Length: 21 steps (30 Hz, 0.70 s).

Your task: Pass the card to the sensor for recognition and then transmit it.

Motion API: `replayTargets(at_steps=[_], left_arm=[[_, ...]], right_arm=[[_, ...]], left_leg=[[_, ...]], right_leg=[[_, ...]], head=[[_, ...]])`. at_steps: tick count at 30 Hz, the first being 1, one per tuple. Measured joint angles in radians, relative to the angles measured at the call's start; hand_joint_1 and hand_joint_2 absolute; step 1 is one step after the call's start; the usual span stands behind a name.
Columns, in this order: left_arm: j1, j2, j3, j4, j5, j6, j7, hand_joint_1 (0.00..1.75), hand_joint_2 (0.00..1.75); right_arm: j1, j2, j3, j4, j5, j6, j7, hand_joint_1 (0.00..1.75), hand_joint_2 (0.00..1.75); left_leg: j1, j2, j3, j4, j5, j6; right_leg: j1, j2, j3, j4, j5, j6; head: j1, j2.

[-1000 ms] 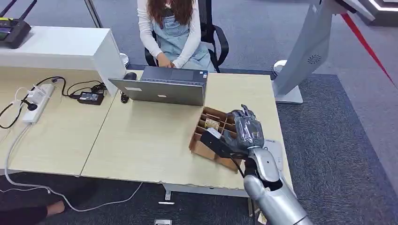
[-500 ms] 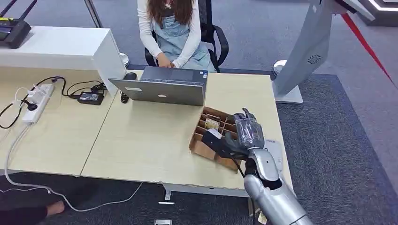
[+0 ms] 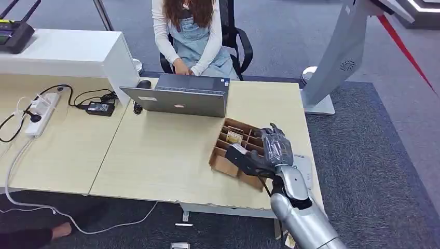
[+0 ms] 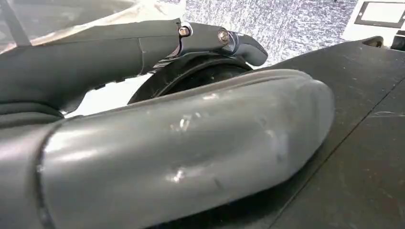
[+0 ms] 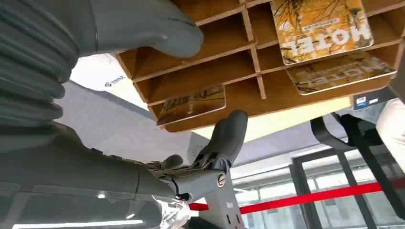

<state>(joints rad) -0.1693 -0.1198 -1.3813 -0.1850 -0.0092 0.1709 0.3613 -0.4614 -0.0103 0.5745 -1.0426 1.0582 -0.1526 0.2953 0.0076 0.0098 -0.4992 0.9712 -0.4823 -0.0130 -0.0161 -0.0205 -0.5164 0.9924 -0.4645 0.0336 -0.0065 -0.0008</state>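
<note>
A: From the head view, where is the right hand [image 3: 269, 150]?

B: Above the near right corner of the pale wood-grain tabletop [image 3: 155, 150], over the right edge of the brown divided wooden box [image 3: 236, 150]. Its dark fingers are apart and hold nothing. A white flat device [image 3: 305, 168] lies just beside the box at the tabletop's right edge.

A: Open room?

B: The middle of the tabletop, left of the box, is bare. A grey laptop [image 3: 179, 96] sits at the far edge with a person [image 3: 193, 33] seated behind it. A white power strip [image 3: 40, 111] and black adapter [image 3: 101, 108] lie on the adjoining desk to the left. Grey carpet surrounds the furniture, and a white kiosk stand [image 3: 337, 57] rises beyond the right edge.

A: And the left wrist view?

B: The left hand [image 4: 181, 143] is smooth grey, scuffed and glossy, lying against a black surface. Whether its fingers are spread or closed, I cannot tell.

A: The right wrist view?

B: The right hand's thumb and a dark finger are apart, close to the box's thin plywood dividers. An orange card [image 5: 322, 28] printed "HOTEL" rests in one compartment, a second card [image 5: 341, 76] in the next, a third card [image 5: 193, 102] in another. None touches the hand.
</note>
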Motion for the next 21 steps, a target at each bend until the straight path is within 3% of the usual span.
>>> replayTargets(at_steps=[21], left_arm=[[0.000, 0.000, 0.000, 0.000, -0.004, -0.001, 0.005, 0.00, 0.00]], right_arm=[[-0.002, -0.004, -0.008, 0.010, 0.010, -0.002, 0.005, 0.63, 1.75]], left_leg=[[0.000, 0.000, 0.000, 0.000, 0.000, 0.000]], right_leg=[[0.000, 0.000, 0.000, 0.000, 0.000, 0.000]], head=[[0.000, 0.000]])
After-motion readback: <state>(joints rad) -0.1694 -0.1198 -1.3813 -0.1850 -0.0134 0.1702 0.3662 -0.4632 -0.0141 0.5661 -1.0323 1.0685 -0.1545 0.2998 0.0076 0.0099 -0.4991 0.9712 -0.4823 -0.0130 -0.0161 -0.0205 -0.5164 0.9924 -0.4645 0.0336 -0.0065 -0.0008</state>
